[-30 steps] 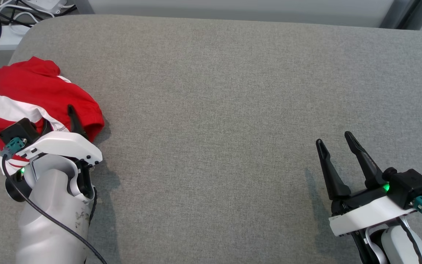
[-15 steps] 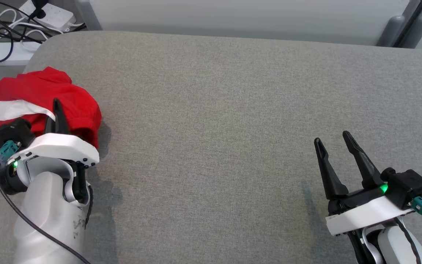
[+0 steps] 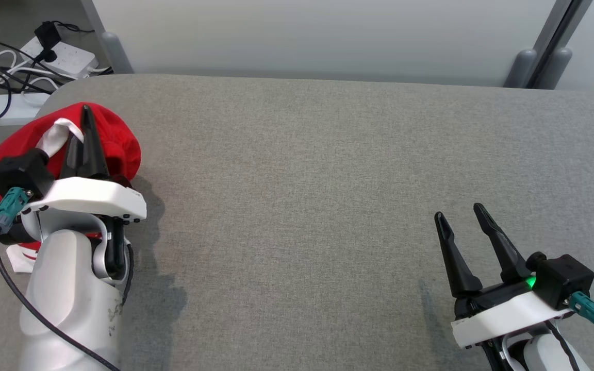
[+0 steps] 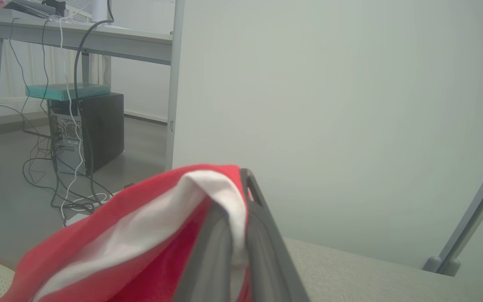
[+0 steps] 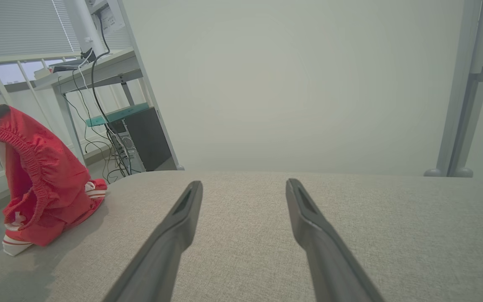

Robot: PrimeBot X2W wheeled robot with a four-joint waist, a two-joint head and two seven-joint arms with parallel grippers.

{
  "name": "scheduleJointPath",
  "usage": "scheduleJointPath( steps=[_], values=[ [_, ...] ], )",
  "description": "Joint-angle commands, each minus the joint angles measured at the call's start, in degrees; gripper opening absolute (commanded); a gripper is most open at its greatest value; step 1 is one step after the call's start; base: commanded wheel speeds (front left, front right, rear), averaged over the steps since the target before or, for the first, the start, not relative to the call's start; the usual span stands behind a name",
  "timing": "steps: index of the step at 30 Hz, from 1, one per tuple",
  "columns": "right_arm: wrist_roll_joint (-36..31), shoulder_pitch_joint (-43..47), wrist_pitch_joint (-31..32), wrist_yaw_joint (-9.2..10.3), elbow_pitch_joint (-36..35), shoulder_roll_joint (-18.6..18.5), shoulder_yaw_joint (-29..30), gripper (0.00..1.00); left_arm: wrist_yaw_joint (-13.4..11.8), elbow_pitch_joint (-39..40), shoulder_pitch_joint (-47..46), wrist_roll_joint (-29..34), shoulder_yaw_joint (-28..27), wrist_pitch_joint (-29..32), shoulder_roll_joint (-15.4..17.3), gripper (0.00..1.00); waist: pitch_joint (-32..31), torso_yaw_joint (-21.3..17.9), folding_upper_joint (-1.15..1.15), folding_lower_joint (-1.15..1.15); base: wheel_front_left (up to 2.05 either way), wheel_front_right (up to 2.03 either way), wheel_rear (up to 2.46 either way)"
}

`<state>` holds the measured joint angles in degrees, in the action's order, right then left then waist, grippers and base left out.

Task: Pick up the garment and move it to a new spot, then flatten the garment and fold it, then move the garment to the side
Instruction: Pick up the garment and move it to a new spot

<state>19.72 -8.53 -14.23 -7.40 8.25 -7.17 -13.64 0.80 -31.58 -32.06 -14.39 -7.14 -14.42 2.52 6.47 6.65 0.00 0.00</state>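
The garment (image 3: 116, 139) is red with white stripes and hangs bunched from my left gripper (image 3: 84, 114), which is shut on a fold of it at the table's far left. In the left wrist view the cloth (image 4: 141, 226) drapes over my closed fingers (image 4: 262, 247). The right wrist view shows the garment (image 5: 44, 188) lifted, with its lower end resting on the grey table (image 5: 350, 218). My right gripper (image 3: 459, 216) stands open at the lower right, nothing between its fingers (image 5: 174, 226).
The grey padded table (image 3: 328, 170) stretches between both arms. Power strips and cables (image 3: 23, 56) lie on the floor beyond the left corner. A pale wall (image 3: 302, 31) and a grey post (image 3: 544, 41) stand behind. A desk with a computer (image 4: 94, 126) is farther off.
My left gripper has closed on the garment and lifted it, so the cloth now hangs bunched. The head camera has tilted up, showing more wall. The right gripper has stayed open in place.
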Motion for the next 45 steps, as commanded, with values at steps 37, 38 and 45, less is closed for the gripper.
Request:
scheduleJointPath(
  steps=[37,38,45],
  values=[
    [0.4,1.8,-0.8,-0.09,0.0,1.8,-1.0,1.00,1.8,0.3,-15.0,-20.8,31.0,1.2,0.4,0.00,-3.5,-20.1,0.00,0.00,0.00,0.00,0.00],
    [0.3,1.9,-0.8,-0.09,0.0,1.8,-1.0,1.00,1.7,0.2,-15.0,-21.3,31.9,1.5,0.4,0.00,-3.4,-20.1,0.00,0.00,0.00,0.00,0.00],
    [0.2,1.9,-0.8,-0.09,-0.1,2.4,-0.1,1.00,1.3,-2.8,-11.2,-22.4,36.0,4.4,0.4,0.00,-2.9,-19.0,0.00,0.00,0.00,0.00,0.00]
  ],
)
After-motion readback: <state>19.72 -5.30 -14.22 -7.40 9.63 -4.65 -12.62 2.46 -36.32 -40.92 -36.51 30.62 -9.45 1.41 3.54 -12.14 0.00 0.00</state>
